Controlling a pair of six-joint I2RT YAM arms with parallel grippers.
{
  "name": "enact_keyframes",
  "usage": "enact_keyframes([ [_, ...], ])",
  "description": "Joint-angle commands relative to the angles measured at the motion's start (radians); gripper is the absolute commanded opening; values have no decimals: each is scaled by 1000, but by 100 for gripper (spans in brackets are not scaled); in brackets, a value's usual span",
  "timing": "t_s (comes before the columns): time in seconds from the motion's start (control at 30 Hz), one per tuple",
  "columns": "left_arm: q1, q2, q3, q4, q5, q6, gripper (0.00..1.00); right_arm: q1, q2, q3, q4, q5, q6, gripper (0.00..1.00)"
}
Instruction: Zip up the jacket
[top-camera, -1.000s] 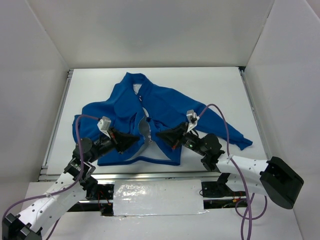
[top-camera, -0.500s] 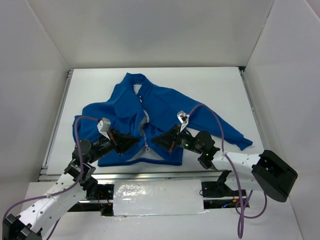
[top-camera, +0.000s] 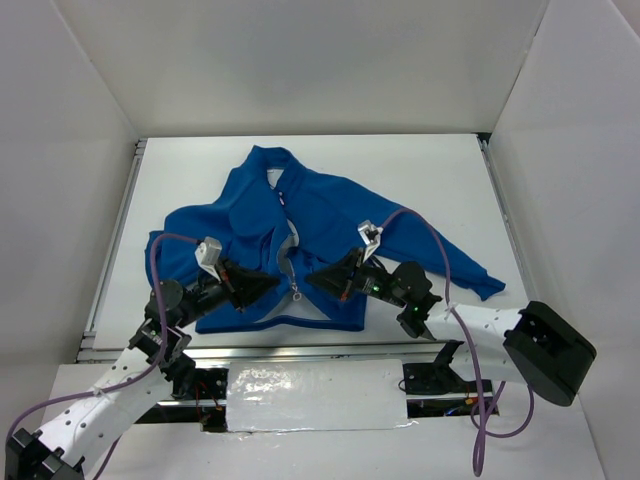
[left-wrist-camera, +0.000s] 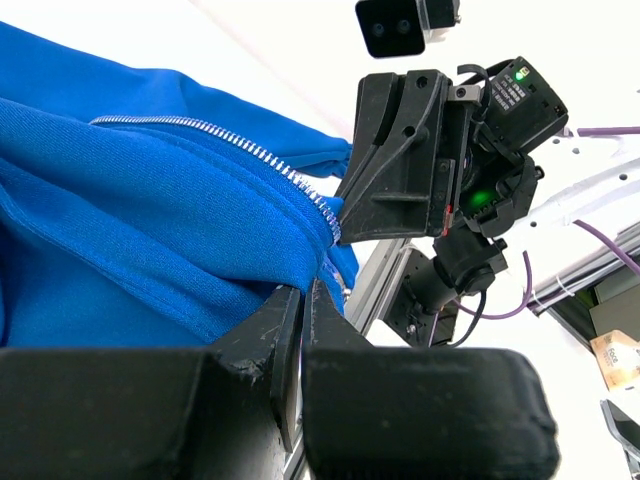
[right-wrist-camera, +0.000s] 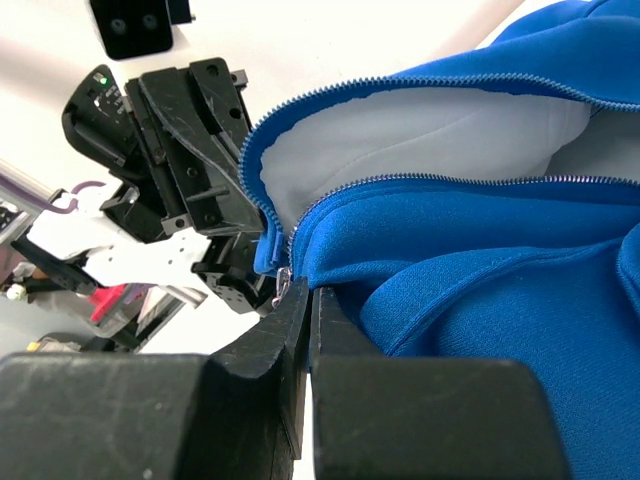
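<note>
The blue jacket (top-camera: 330, 215) lies spread on the white table, collar at the far side, its front open below the chest. My left gripper (top-camera: 274, 287) is shut on the lower front edge of its left half (left-wrist-camera: 120, 230), beside the zipper teeth (left-wrist-camera: 240, 150). My right gripper (top-camera: 314, 280) is shut on the bottom edge of the other front half (right-wrist-camera: 500, 290). The small metal pull (right-wrist-camera: 280, 284) hangs just left of its fingertips. White lining (right-wrist-camera: 420, 130) shows between the two zipper rows. The two grippers face each other, almost touching.
White walls enclose the table on three sides. A metal rail (top-camera: 300, 350) runs along the near edge and another (top-camera: 115, 240) along the left edge. The jacket's sleeve (top-camera: 470, 275) stretches toward the right. Purple cables (top-camera: 440, 250) loop over both arms.
My right gripper has moved left toward the left one, carrying its front edge along. The gap of white lining at the hem has narrowed. The left gripper has barely shifted.
</note>
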Motion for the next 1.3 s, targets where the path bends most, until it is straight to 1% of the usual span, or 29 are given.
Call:
enact_keyframes([
  [0.0,1,-10,-3,97,32,15,0,-8,-31,-10,69,-7,10,0],
  [0.33,1,6,-6,114,42,14,0,-19,-45,-12,69,-32,19,0],
  [0.77,1,51,-7,165,59,6,0,-23,-20,3,89,-49,37,0],
  [0.97,1,40,-18,174,58,-2,0,-29,-12,9,82,-47,37,0],
  [1.27,1,13,-17,136,21,5,0,-34,-12,-3,85,-53,40,0],
])
